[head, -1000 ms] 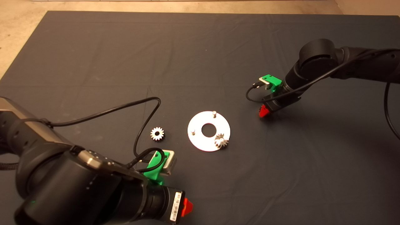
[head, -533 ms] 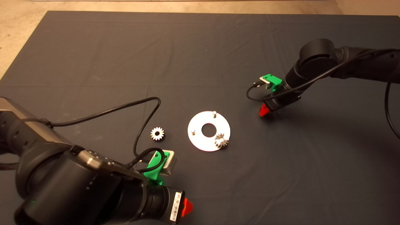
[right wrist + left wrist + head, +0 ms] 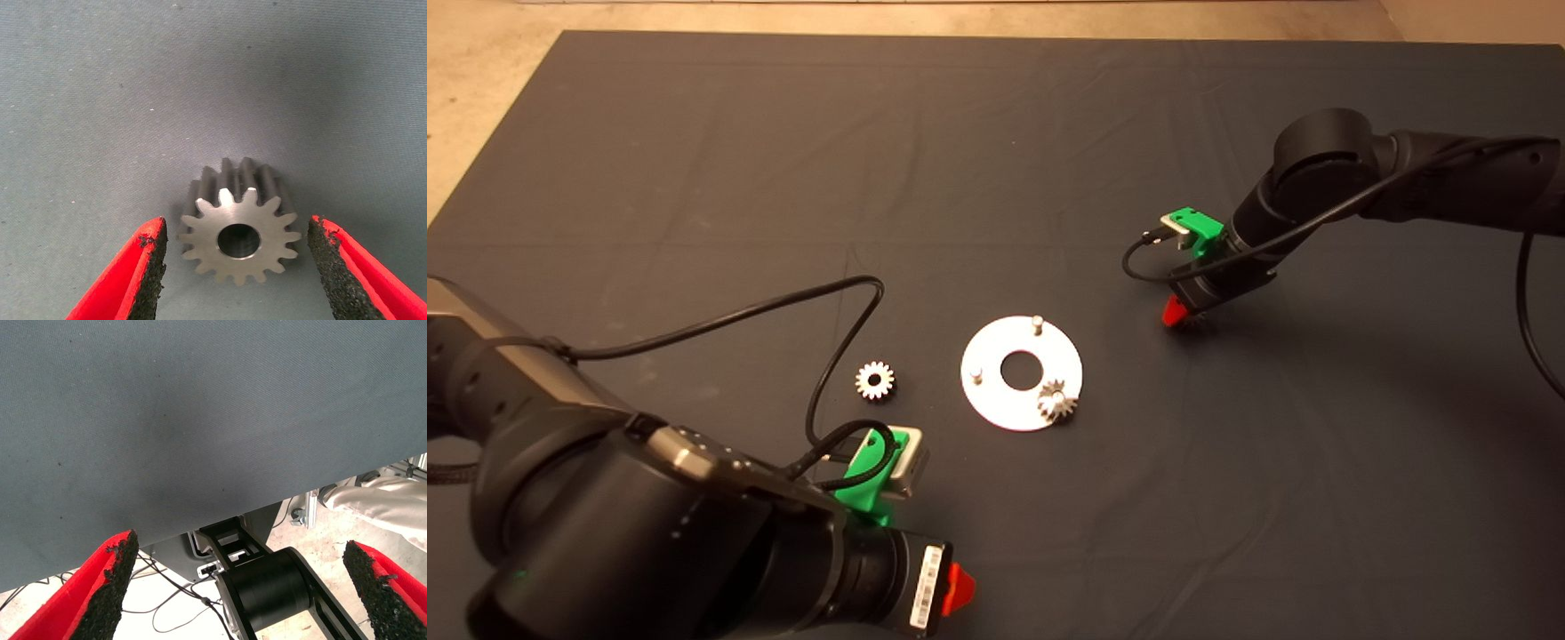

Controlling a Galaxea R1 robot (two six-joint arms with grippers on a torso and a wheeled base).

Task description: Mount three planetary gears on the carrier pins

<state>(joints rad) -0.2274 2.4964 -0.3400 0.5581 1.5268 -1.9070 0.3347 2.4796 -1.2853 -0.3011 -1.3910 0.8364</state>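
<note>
The shiny round disc point(image 3: 996, 402) lies mid-mat with its carrier pins: two bare pins point(image 3: 1037, 322) point(image 3: 976, 375), and a third carrying one planetary gear point(image 3: 1056, 402). A second gear point(image 3: 874, 380) lies loose on the mat left of the disc. My right gripper point(image 3: 1176, 313) is low over the mat to the right of the disc and beyond it. In the right wrist view the right gripper point(image 3: 237, 228) is open, with a third gear point(image 3: 237, 230) flat on the mat between its fingers point(image 3: 150, 257), apart from both pads. My left gripper point(image 3: 959, 589) is parked at the lower left and open point(image 3: 243, 560).
A black cable point(image 3: 845, 311) loops over the mat left of the loose gear. The left wrist view looks past the mat's edge point(image 3: 200, 420) at the floor, a black robot part point(image 3: 267, 593) and a person's leg point(image 3: 380, 503).
My right gripper has shifted slightly left and toward the far side of the mat. The left arm, the disc and the two other gears have not moved.
</note>
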